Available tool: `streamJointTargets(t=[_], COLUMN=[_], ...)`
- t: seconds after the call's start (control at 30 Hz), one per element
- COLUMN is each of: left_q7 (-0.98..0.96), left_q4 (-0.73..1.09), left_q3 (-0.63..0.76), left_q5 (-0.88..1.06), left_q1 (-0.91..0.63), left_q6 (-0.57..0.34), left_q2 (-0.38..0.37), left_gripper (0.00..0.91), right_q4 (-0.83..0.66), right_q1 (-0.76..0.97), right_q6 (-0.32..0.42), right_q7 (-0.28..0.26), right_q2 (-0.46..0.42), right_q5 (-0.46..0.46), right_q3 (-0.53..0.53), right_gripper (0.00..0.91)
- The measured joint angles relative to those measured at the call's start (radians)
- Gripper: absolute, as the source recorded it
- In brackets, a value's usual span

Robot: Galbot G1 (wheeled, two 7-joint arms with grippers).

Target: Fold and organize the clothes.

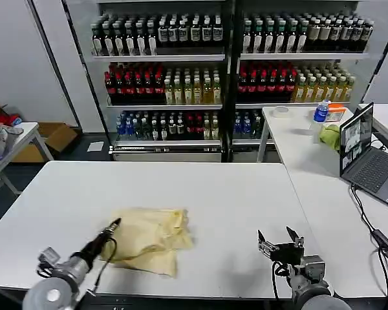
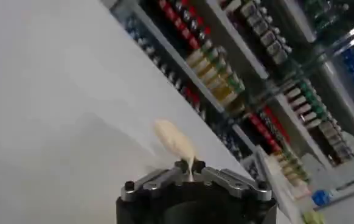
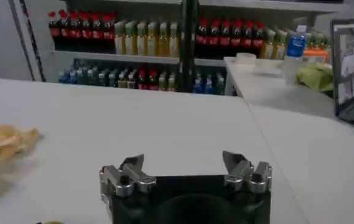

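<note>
1. The T-shirt lies crumpled on the white table, toward my left side and near the front edge, bunched into a rough heap, not spread flat.
2. My left gripper sits at the shirt's left edge. In the left wrist view its fingers are pinched together with a sliver of cream fabric caught between them, so I take it to be clenched on the cloth.
3. My right gripper hovers low over bare table, well apart from the shirt, with its fingers spread and nothing between them. It is waiting.
4. I judge the step in hand to be an early one: taking hold of an edge so the garment can be drawn out or folded over. No neat fold shows yet.
5. The next move calls for a slow pull that keeps the thin fabric from slipping out of the pinch, and probably for my right gripper to stay where it is.
</note>
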Motion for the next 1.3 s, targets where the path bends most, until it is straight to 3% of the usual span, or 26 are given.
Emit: streamJointTargets(t=[0.33,0.5,0.6,0.77,1.0,1.3], left_q7=[0.117,0.182,0.196,0.191,0.161,0.136], left_q4=[-0.020,-0.041,-0.070,-0.112,-0.106,-0.066], left_q3=[-0.224,-0.269,-0.261,-0.167,0.072,0.353], left_q5=[0.190,0.335,0.435,0.673,1.055,1.235], left_q1=[0.012,0.025,0.037,0.071,0.065,-0.077], left_q6=[0.013,0.013,0.013,-0.016,-0.073,-0.059], left_q2=[0.260,0.381,0.417,0.416,0.353,0.293], left_gripper=[0.010,0.010,0.010,0.010,0.010,0.010], right_q4=[-0.002,-0.004,-0.007,-0.015,-0.021,-0.030], right_q1=[0.019,0.016,0.014,0.004,-0.005,-0.026], right_q6=[0.003,0.007,0.008,0.012,0.010,0.006], right_q7=[-0.001,-0.003,-0.003,-0.003,-0.001,0.000], right_q2=[0.014,0.021,0.027,0.042,0.062,0.086], right_q5=[0.007,0.007,0.005,-0.008,-0.030,-0.061], right_q3=[-0.014,-0.012,-0.012,-0.011,-0.011,-0.004], right_gripper=[0.907,0.907,0.907,0.907,0.907,0.907])
